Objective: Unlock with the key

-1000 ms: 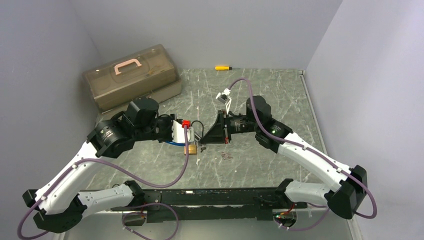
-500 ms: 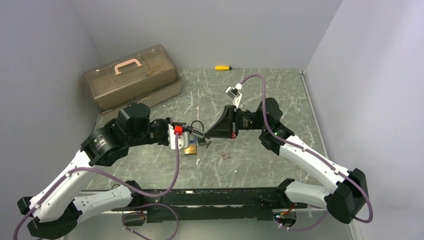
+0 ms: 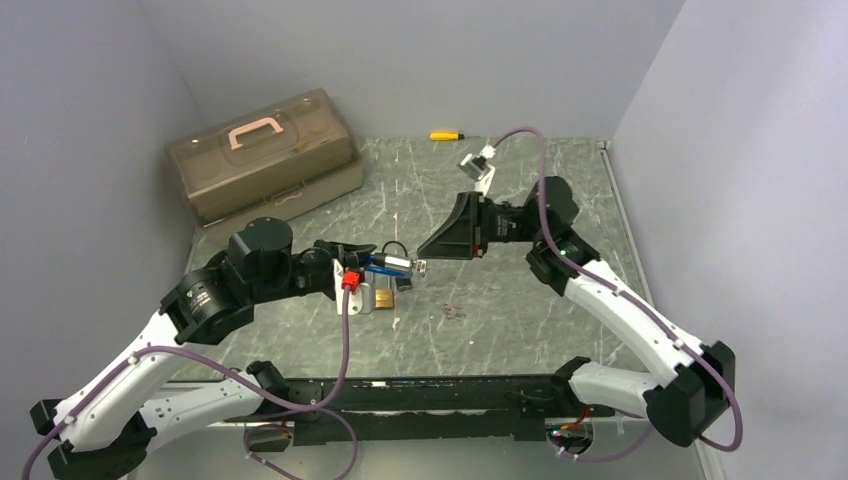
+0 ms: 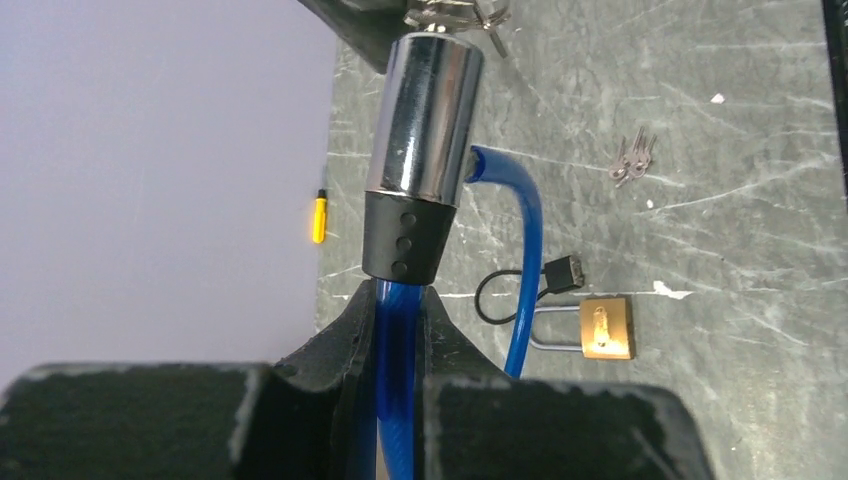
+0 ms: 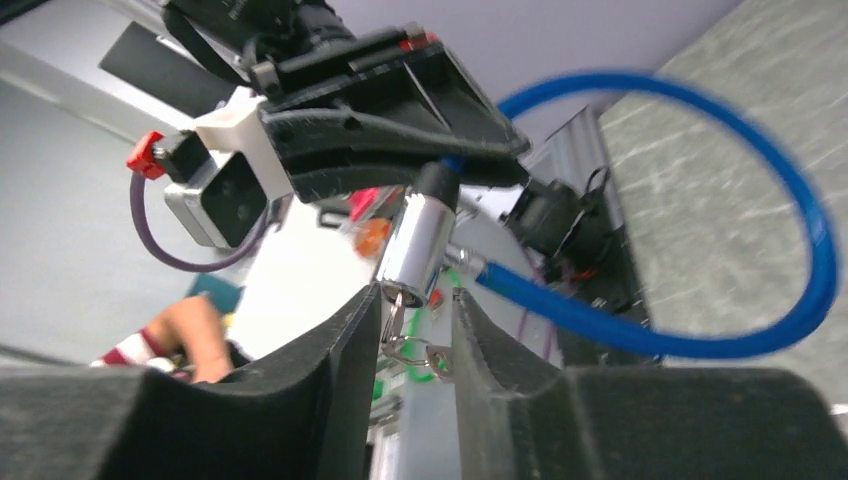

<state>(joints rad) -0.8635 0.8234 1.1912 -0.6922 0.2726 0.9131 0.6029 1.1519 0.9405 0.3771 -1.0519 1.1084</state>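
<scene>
The left gripper (image 4: 397, 300) has its fingers (image 4: 335, 345) pressed onto the cable lock (image 3: 392, 266), pinching the blue cable just behind the black collar (image 4: 403, 235) of the lock's body. That holds the lock off the counter (image 3: 520, 320), a little left of the middle, with its chrome cylinder (image 4: 425, 110) pointing right toward the other arm. The blue cable loop (image 5: 810, 250) curves out from the side of the cylinder and swings back round behind the left fingers. The key (image 5: 393, 305) sits in the end face of the cylinder, and a key ring (image 5: 425, 355) with a second small key hangs from it. The right gripper (image 5: 418, 300) meets the cylinder end-on. Its fingers (image 5: 340, 380) are spread a little, both on the far side of the key and ring, with a gap showing between them and the metal, so they are beside the key without pinching it. On the counter below the held lock, toward the near side, a brass padlock (image 4: 606, 328) lies flat. A few loose keys (image 4: 631, 157) lie to its right, well apart from it. A translucent brown toolbox (image 3: 262, 150) with a pink handle stands at the far left. A yellow-handled screwdriver (image 3: 444, 135) lies against the far wall.
</scene>
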